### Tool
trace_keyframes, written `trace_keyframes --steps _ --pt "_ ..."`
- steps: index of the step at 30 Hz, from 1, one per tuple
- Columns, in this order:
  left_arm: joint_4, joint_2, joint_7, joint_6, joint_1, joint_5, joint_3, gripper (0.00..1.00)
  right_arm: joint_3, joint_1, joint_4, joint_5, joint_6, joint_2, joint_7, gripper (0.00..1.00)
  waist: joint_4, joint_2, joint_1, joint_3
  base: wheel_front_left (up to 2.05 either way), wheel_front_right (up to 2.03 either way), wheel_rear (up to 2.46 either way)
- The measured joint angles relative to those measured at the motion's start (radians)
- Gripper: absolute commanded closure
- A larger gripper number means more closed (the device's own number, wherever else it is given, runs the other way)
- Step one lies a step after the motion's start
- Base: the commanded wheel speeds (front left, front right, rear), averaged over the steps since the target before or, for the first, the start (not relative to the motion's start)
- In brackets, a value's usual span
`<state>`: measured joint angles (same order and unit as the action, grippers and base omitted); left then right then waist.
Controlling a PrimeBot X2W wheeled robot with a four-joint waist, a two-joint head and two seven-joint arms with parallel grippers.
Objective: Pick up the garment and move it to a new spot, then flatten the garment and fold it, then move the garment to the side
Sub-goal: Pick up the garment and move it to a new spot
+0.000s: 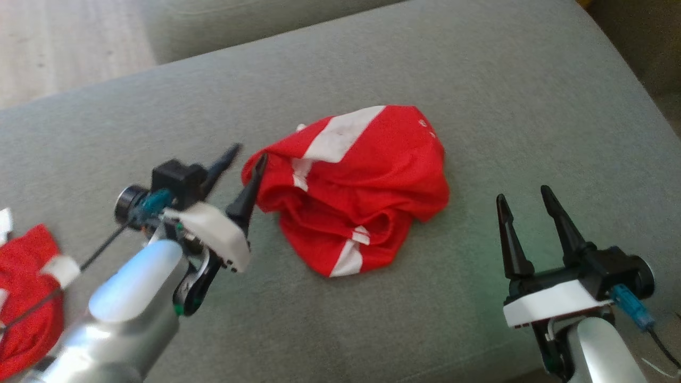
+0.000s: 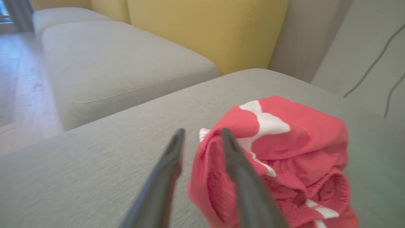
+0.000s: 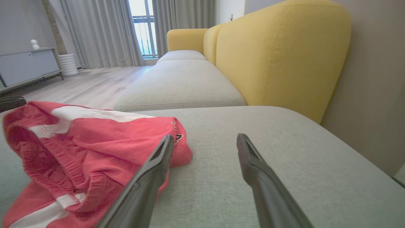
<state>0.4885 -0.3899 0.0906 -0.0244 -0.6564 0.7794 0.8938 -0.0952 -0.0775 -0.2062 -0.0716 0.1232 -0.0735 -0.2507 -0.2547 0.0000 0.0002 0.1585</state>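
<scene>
The garment [image 1: 351, 186] is a red pair of shorts with white stripes, lying crumpled in the middle of the grey sofa cushion [image 1: 479, 96]. My left gripper [image 1: 247, 154] hovers at its left edge, fingers apart with nothing between them. In the left wrist view the garment [image 2: 284, 148] bulges just behind the right finger of the left gripper [image 2: 202, 133]. My right gripper [image 1: 523, 195] stands open over bare cushion to the right of the garment. In the right wrist view, the right gripper [image 3: 205, 139] has the garment [image 3: 79, 142] to its left.
Another red and white cloth [image 1: 26, 287] lies at the cushion's near left edge. A second grey cushion [image 3: 180, 82] and the wooden floor [image 3: 88, 85] lie beyond. The yellow backrest [image 3: 278, 57] rises along the far side.
</scene>
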Motion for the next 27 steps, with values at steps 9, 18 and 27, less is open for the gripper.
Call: trace_keyframes --steps 9,18,27 --pt "-0.033 0.013 0.158 0.167 0.186 -0.068 -0.103 0.0 -0.022 0.05 -0.03 -0.01 0.0 -0.001 0.0 0.0 0.098 0.0 -0.0004 -0.094 0.0 0.0 0.0" --pt "-0.318 0.12 0.16 0.253 0.574 -0.271 -0.422 0.0 -0.034 0.139 -0.038 -0.017 0.0 0.002 0.0 0.0 0.216 0.0 -0.0005 -0.185 0.0 0.0 0.0" --pt "-0.423 0.232 0.161 0.206 0.818 -0.502 -0.58 0.0 -0.059 0.212 -0.007 -0.016 0.0 0.015 0.0 0.0 0.264 0.0 -0.0006 -0.243 0.0 0.0 0.0"
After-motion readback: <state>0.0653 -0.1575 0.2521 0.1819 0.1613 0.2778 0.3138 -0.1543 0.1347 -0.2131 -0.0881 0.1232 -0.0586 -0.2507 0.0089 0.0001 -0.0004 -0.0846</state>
